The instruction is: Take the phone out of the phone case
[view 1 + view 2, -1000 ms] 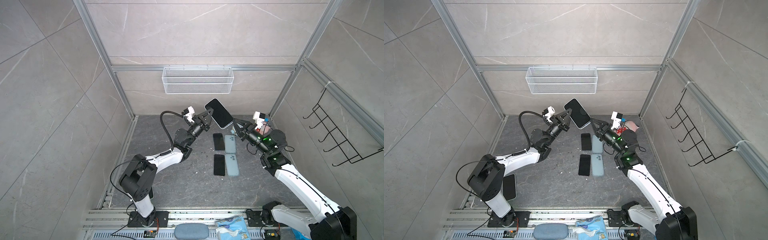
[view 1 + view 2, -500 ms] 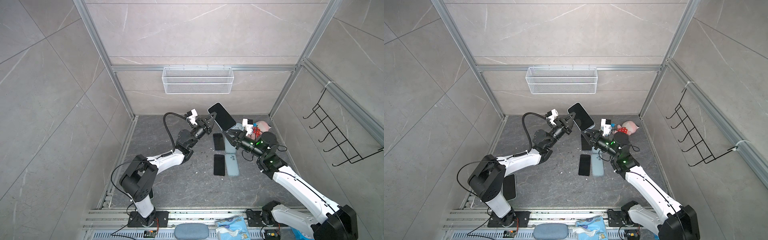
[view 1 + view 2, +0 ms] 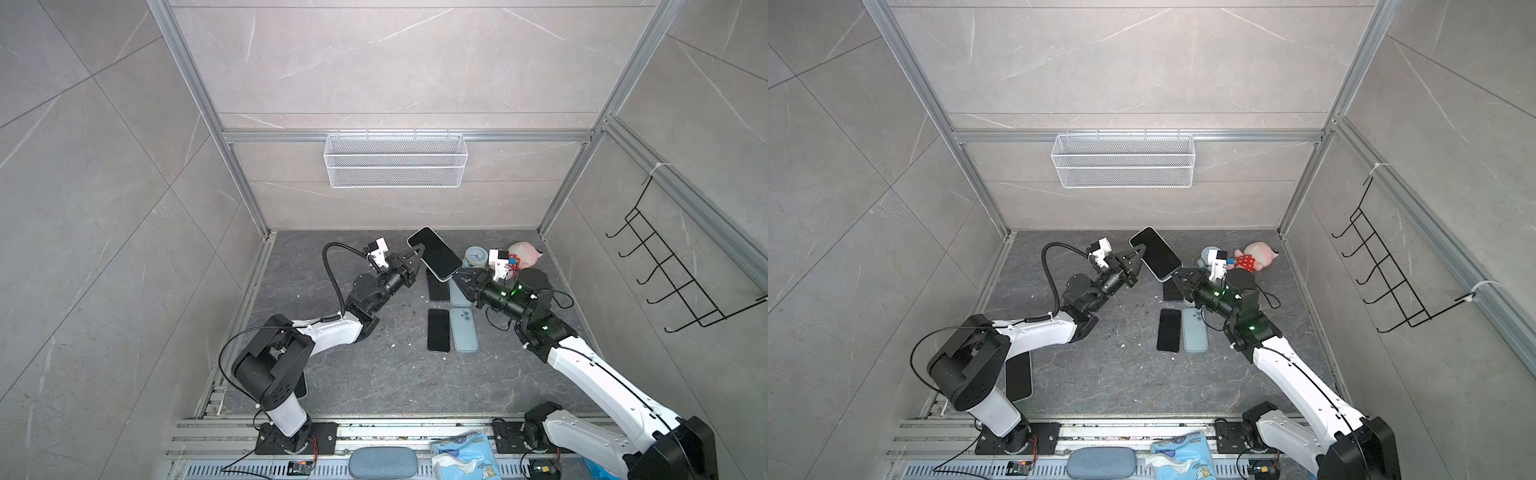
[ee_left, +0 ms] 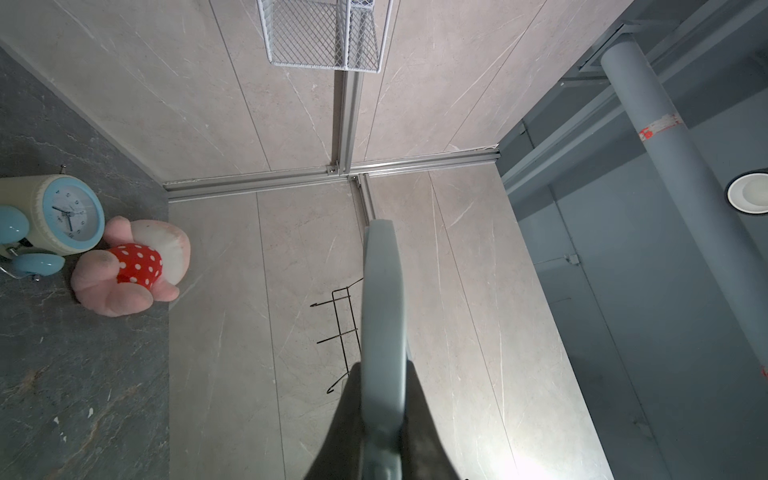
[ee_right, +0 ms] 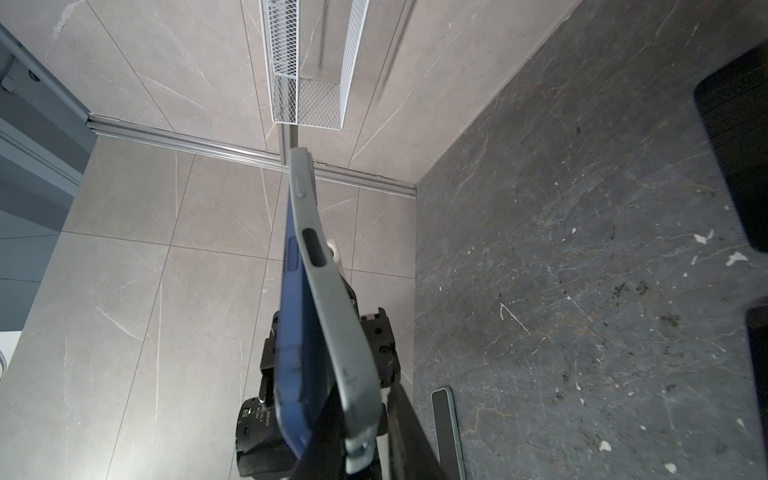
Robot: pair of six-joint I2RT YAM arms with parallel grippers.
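The phone (image 3: 434,253) is hanging tilted in mid-air above the back of the dark floor (image 3: 374,374), spanning the gap between the two grippers. The left gripper (image 3: 417,251) is pinching its upper end, jaws closed tight on the edge of the phone case (image 4: 382,332). The right gripper (image 3: 457,275) is clamping the lower corner, jaws only narrowly parted around the case. The black screen is facing up, blank. In the right wrist view the grey case is standing apart from the blue phone body at the near end (they are meeting again farther along).
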